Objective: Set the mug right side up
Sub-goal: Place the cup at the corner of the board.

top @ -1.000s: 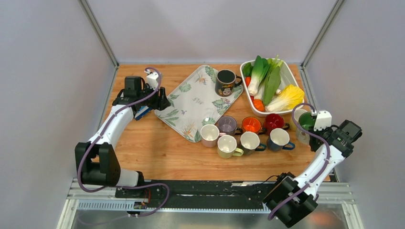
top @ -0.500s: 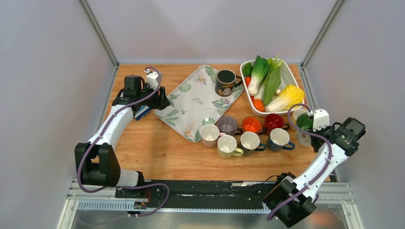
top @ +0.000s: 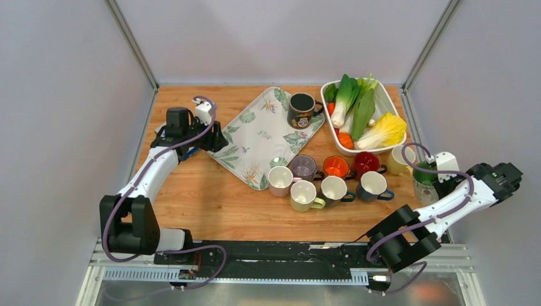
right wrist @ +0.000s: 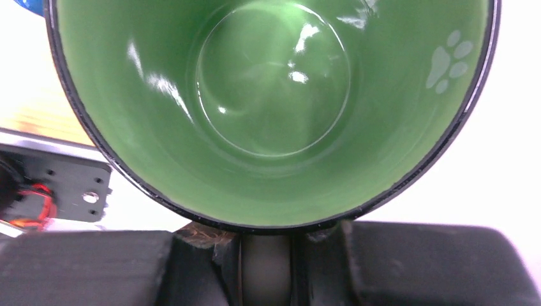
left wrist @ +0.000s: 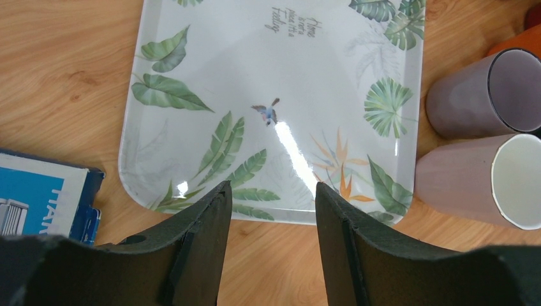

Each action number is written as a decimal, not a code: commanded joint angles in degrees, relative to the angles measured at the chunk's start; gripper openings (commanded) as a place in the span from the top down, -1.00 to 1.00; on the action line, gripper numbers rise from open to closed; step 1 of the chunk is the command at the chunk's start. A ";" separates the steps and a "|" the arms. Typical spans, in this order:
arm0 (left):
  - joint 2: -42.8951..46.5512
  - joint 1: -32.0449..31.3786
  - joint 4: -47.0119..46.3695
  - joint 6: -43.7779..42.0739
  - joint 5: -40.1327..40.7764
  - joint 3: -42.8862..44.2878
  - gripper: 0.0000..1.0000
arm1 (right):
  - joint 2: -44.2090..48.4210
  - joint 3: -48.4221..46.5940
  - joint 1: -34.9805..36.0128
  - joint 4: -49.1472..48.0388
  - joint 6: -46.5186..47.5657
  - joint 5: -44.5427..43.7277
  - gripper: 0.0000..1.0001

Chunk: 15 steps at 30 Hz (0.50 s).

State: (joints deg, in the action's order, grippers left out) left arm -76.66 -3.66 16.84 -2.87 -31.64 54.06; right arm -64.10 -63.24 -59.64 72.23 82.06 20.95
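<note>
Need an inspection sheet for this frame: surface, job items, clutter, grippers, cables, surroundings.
Surface: wooden table, no spills seen.
Job's things: green mug, mouth up, at the table's right edge; whether it rests on the table cannot be told.
Clutter: leaf-print tray bearing a black mug; white dish of vegetables; group of mugs, mouths up, in front of them; blue box beside the tray.
Grippers: left gripper open and empty above the tray's edge; right gripper shut on the green mug's handle.
Cables: purple cables loop along both arms, no snag seen.
Surroundings: grey walls on three sides; metal rail at the near edge.
</note>
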 commanded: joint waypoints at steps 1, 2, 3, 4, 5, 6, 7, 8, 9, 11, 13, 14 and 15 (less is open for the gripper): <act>2.00 0.42 -3.07 0.18 -0.93 0.53 -0.17 | -2.25 -3.61 -1.76 0.81 17.03 6.45 1.00; 1.73 0.42 -2.89 0.43 -0.95 1.05 -0.17 | -3.13 -3.50 -1.82 0.76 18.59 6.72 1.00; 1.53 0.43 -2.75 0.83 -1.10 1.40 -0.17 | -4.00 -3.46 -1.80 0.57 19.74 7.00 1.00; 1.13 0.42 -2.20 0.98 -1.16 2.17 -0.17 | -4.87 -3.34 -1.80 0.11 20.64 7.31 1.00; 0.97 0.43 -1.87 1.15 -1.22 2.66 -0.17 | -5.54 -3.25 -1.80 -0.44 21.16 7.61 1.00; 0.61 0.42 -1.08 1.13 -1.18 3.58 -0.17 | -6.19 -2.94 -1.80 -1.06 21.71 8.00 1.00; 0.45 0.39 -0.61 1.08 -1.22 4.38 -0.17 | -6.67 -2.49 -1.80 -1.69 22.39 8.35 1.00; 0.24 0.40 0.18 0.96 -1.18 4.82 -0.17 | -7.01 -1.88 -1.80 -2.27 23.18 8.85 1.00; 0.13 0.45 0.55 0.86 -1.04 5.46 -0.17 | -7.20 -1.21 -1.75 -2.83 23.97 9.33 1.00; -0.14 0.39 1.49 0.69 -0.79 6.19 -0.16 | -7.71 0.22 -1.71 -4.40 24.87 10.64 1.00; -0.48 0.39 2.26 0.65 -0.77 6.81 -0.16 | -8.52 1.77 -1.71 -5.76 25.94 12.02 1.00; -0.63 0.40 2.72 0.66 -0.83 6.91 -0.16 | -9.12 2.55 -1.69 -6.18 26.56 12.76 1.00; -0.74 0.41 3.17 0.41 -0.80 7.15 -0.15 | -9.67 3.33 -1.44 -6.98 26.68 13.23 1.00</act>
State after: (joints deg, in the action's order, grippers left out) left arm -76.62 -3.62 18.35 -2.42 -31.64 58.65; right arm -72.82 -61.34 -61.30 69.54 103.53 25.61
